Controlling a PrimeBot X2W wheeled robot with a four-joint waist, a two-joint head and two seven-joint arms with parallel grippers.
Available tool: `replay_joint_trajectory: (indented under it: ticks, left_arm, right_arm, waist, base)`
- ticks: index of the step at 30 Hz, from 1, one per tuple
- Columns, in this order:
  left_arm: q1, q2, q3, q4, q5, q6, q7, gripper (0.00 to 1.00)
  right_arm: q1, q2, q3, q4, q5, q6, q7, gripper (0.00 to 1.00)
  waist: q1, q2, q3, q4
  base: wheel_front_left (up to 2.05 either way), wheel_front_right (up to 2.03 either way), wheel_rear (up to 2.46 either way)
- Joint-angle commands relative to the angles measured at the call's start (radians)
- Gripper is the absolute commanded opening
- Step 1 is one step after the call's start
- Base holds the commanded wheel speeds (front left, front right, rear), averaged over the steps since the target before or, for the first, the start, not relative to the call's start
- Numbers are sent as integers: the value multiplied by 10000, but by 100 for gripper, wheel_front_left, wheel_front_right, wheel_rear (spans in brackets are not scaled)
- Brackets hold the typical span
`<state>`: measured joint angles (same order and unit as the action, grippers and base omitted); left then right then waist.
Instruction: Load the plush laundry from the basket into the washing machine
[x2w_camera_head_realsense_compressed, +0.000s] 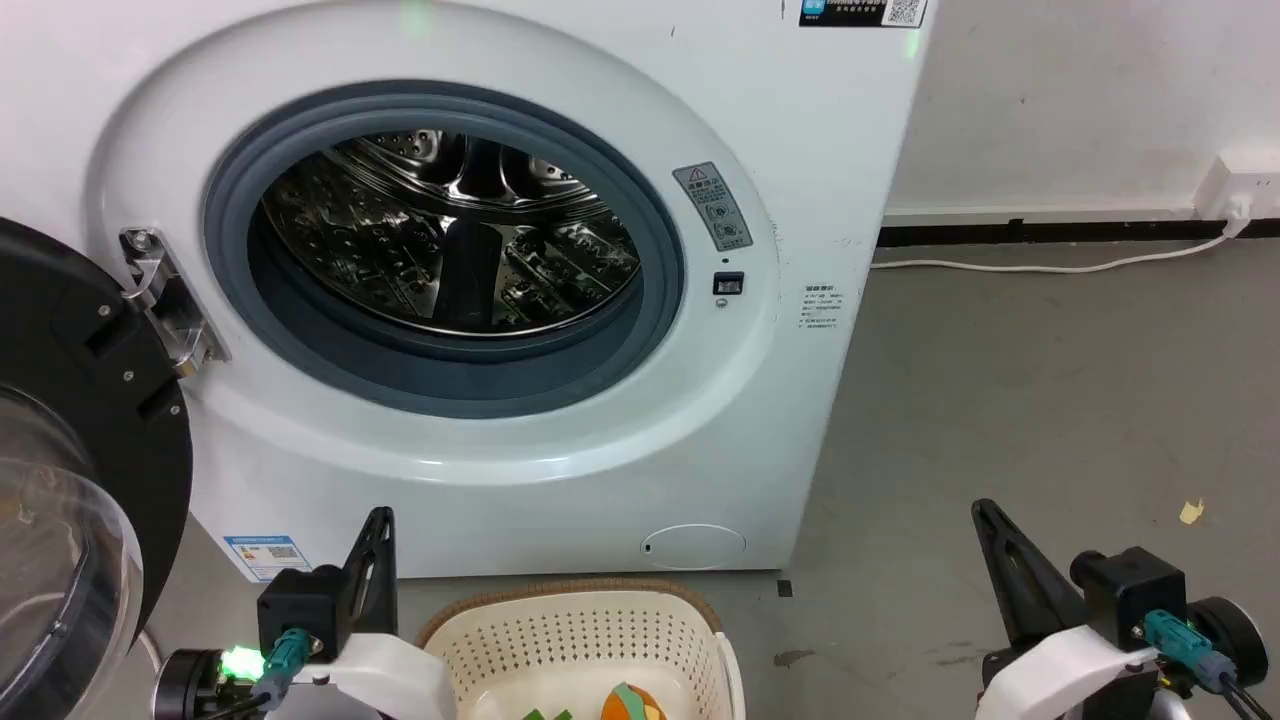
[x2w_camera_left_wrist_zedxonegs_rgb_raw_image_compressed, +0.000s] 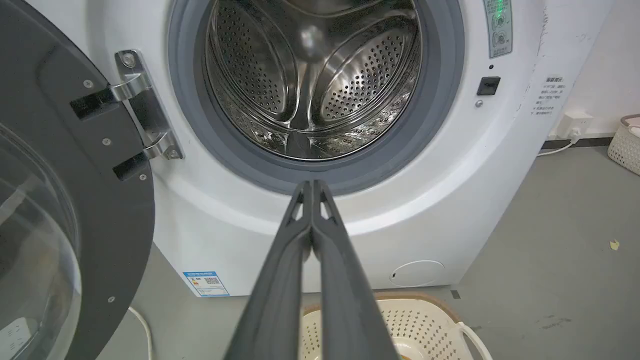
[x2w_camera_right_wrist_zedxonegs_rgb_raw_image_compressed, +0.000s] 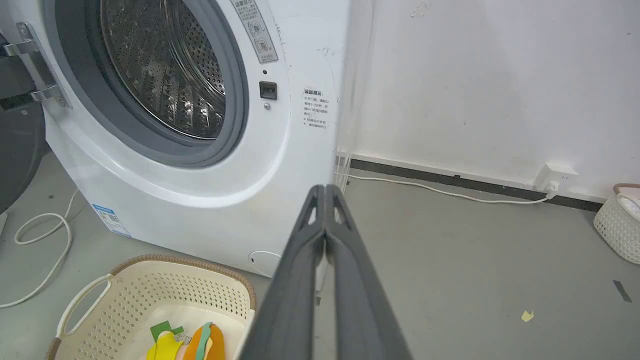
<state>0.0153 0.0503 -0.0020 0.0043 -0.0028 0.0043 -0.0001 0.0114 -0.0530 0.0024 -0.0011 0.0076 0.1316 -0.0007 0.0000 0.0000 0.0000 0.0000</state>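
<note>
Basket (x2w_camera_head_realsense_compressed: 580, 640) nearest, door (x2w_camera_head_realsense_compressed: 90, 400) open leftward, floor cable (x2w_camera_head_realsense_compressed: 1050, 267)

the grey floor (x2w_camera_head_realsense_compressed: 1050, 400) bears the washing machine (x2w_camera_head_realsense_compressed: 500, 500), the basket (x2w_camera_head_realsense_compressed: 580, 635) and a white cable (x2w_camera_head_realsense_compressed: 1050, 268).

A grey floor (x2w_camera_head_realsense_compressed: 1050, 420) meets a white wall (x2w_camera_head_realsense_compressed: 1080, 100) with black skirting (x2w_camera_head_realsense_compressed: 1050, 232).

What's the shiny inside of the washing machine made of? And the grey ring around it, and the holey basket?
The drum looks like polished steel: mirror-bright and punched with tiny holes. The grey ring seems to be rubber: dull, smooth, no glare. The basket looks like cream plastic, moulded with neat rows of holes; its brown rim looks woven, but may be plastic too.
</note>
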Motion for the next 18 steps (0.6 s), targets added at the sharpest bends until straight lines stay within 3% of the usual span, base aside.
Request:
replay_joint_trajectory:
  ticks: [1,18]
  left_arm:
    - [-153,-1,20,-43,28,-43,1,0]
    - [-153,-1,20,-43,28,-43,1,0]
  right_arm:
    - [-114,28,-24,11,-76,-9,7,0]
    - [-114,28,-24,11,-76,-9,7,0]
  waist:
    - [0,0,0,0]
    - [0,0,0,0]
  base:
    - [0,0,0]
    - [0,0,0]
